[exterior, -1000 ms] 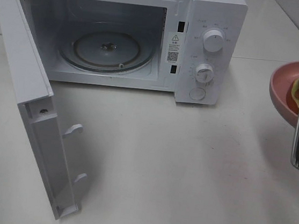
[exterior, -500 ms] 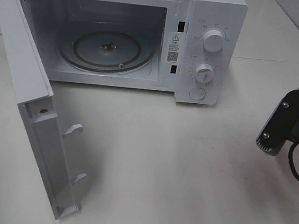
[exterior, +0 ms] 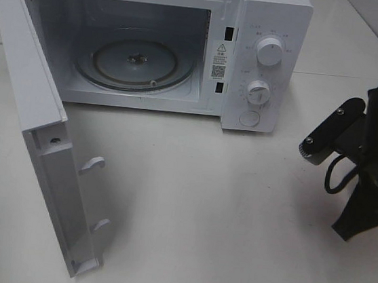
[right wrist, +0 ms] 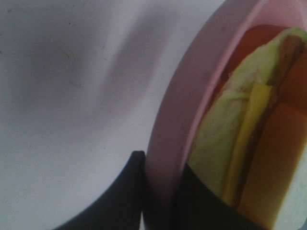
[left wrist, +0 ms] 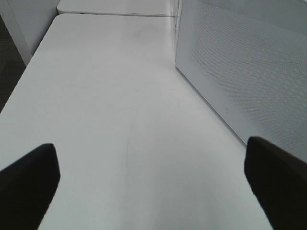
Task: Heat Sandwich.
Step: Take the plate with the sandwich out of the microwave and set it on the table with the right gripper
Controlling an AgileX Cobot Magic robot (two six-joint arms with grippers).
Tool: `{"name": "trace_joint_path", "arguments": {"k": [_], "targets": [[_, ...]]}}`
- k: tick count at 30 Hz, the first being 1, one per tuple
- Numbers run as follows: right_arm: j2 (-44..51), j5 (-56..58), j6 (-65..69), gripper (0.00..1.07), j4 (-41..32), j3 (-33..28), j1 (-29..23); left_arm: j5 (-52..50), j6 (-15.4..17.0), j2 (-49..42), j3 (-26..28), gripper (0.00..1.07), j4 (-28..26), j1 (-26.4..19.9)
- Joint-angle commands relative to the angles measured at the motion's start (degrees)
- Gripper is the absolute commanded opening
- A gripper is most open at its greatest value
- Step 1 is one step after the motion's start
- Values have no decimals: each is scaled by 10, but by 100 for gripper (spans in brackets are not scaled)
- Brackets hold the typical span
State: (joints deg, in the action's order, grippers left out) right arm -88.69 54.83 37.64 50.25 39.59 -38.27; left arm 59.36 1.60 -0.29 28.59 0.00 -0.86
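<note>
The right gripper (right wrist: 160, 191) has its jaws closed on the rim of the round pink plate (right wrist: 187, 110), one dark finger each side. The sandwich of white bread w/ yellow-green filling (right wrist: 249, 143) lies on this plate, close to the pinched rim. In the high view the arm hides plate & sandwich. The left gripper (left wrist: 153, 184) is wide open, holding nothing, beside the white microwave door (exterior: 40, 131). Risk: a rim-only grip may let the plate tilt, so the sandwich slides off; the plate can also hit the frame of the white microwave oven (exterior: 270, 28).
</note>
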Motion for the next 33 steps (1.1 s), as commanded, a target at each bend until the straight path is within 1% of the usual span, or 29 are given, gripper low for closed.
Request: {"name": "trace_joint_path", "arguments": {"k": [1, 5, 11, 17, 20, 27, 33], "targets": [[-15, 14, 23, 9, 19, 13, 7, -4, -1, -11, -2, 101, -3, 3], [-45, 14, 41, 9, 17, 33, 29, -4, -1, -11, -2, 101, -3, 3], [-69, 7, 52, 9, 17, 36, 53, -4, -1, -11, -2, 101, -3, 3], [-115, -6, 63, 9, 17, 36, 77, -4, -1, -11, -2, 101, -3, 3], [-126, -13, 69, 10, 18, 36, 77, -4, -1, -11, -2, 101, -3, 3], [-187, -36, 107, 10, 26, 49, 77, -4, -1, -11, -2, 101, -3, 3], [-211, -59, 128, 10, 30, 52, 77, -4, -1, -11, -2, 101, -3, 3]]}}
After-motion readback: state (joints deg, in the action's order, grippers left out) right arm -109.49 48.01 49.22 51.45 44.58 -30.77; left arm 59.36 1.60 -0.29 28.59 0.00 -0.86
